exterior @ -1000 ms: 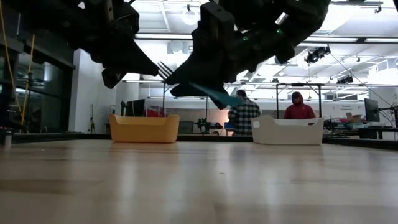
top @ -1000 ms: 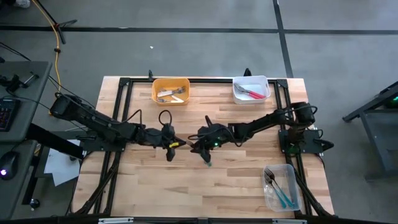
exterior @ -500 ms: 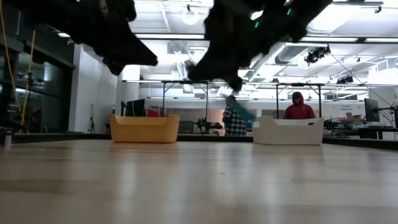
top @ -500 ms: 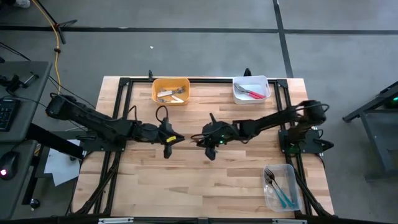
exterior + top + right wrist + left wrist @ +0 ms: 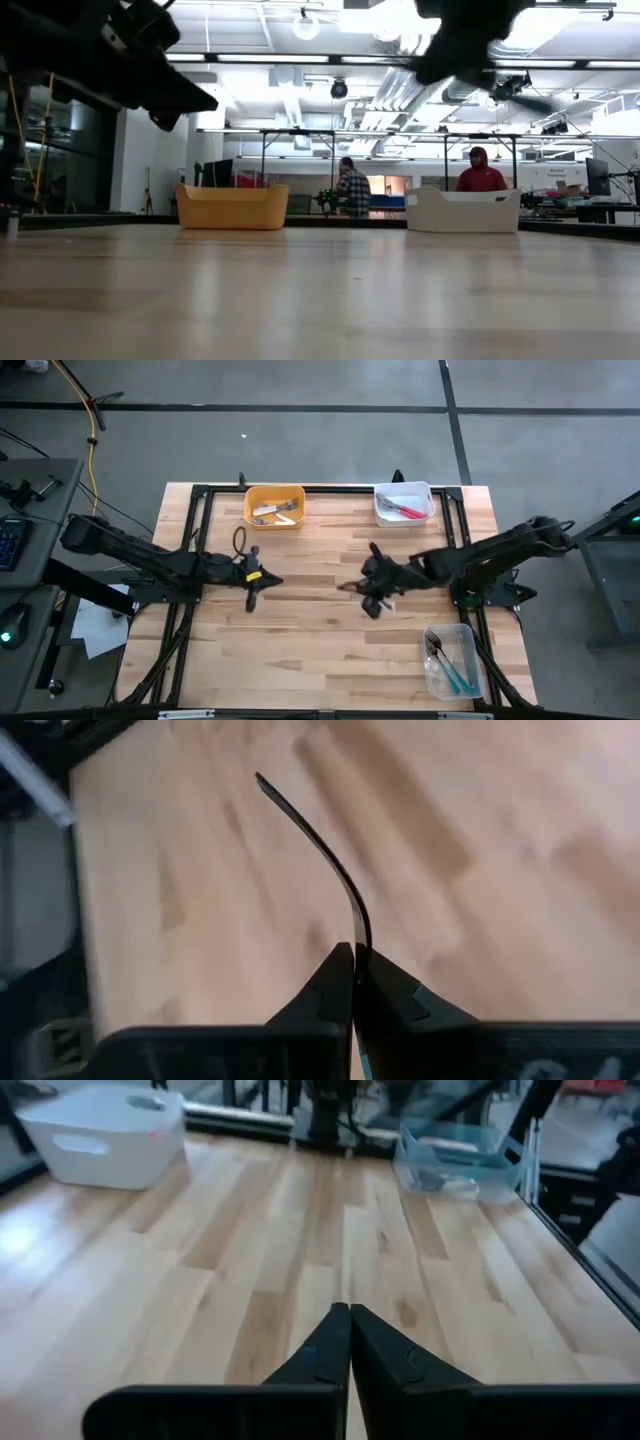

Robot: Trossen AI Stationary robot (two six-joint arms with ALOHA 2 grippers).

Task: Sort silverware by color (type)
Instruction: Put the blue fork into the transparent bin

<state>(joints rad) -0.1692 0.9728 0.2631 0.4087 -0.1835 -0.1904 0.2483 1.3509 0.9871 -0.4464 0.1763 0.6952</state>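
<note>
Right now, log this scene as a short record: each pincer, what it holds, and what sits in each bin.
left pincer: shut, empty, over the table's left half
right pincer: shut on a fork, seen edge-on, over the table's right half
yellow bin: far edge, white-handled forks
white bin: far edge, red-handled forks
clear bin: near right corner, teal-handled forks
table: bare wood between the arms

You see one fork (image 5: 325,860) pinched edge-on, apparently teal; other forks (image 5: 447,662) lie sorted in bins.
</note>
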